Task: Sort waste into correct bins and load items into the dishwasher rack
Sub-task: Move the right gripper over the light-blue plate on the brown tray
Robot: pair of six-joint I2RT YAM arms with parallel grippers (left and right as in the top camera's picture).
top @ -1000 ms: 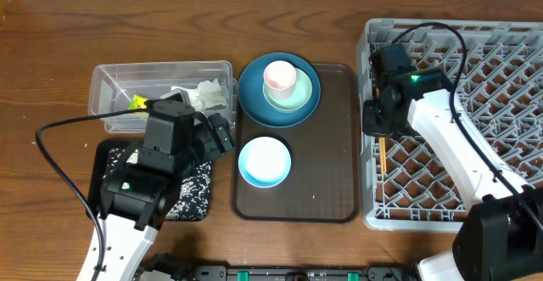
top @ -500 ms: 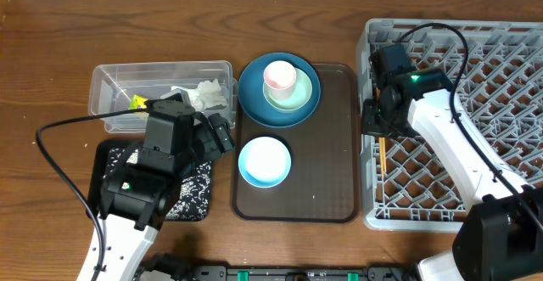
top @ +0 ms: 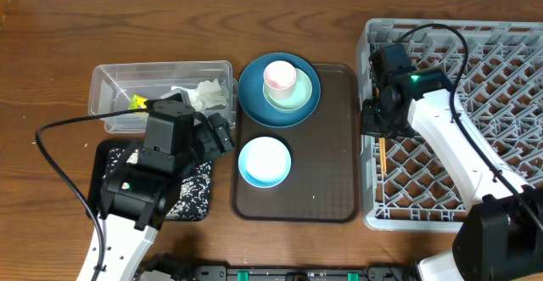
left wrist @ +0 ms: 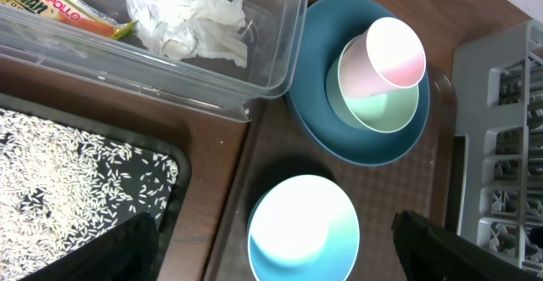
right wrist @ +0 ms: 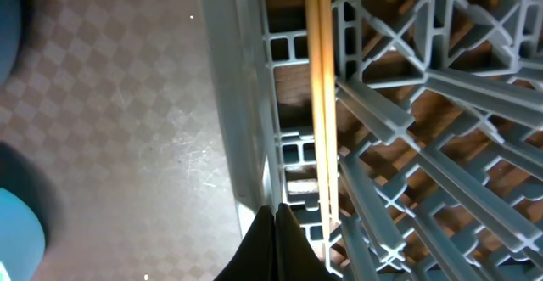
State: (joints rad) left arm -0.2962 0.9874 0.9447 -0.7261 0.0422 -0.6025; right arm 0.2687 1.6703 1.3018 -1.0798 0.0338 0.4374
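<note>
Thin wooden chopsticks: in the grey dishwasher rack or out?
In. The thin wooden chopsticks lie on the lattice of the grey plastic rack, just inside its wall beside the brown tray.

Robotics lab bench staged as a dish-clearing station, brown wooden tabletop [top: 51, 69], left robot arm [top: 136, 188] trailing a black cable [top: 39, 137], right robot arm [top: 450, 141] over a grey dishwasher rack [top: 509, 60], brown serving tray [top: 335, 162] with a pale blue bowl [top: 265, 162].

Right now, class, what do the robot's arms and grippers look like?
Both the left arm and right arm pair white links with black blocky joints, and each trails a looping black cable. The right shows a green light. Fingers are black.
</note>
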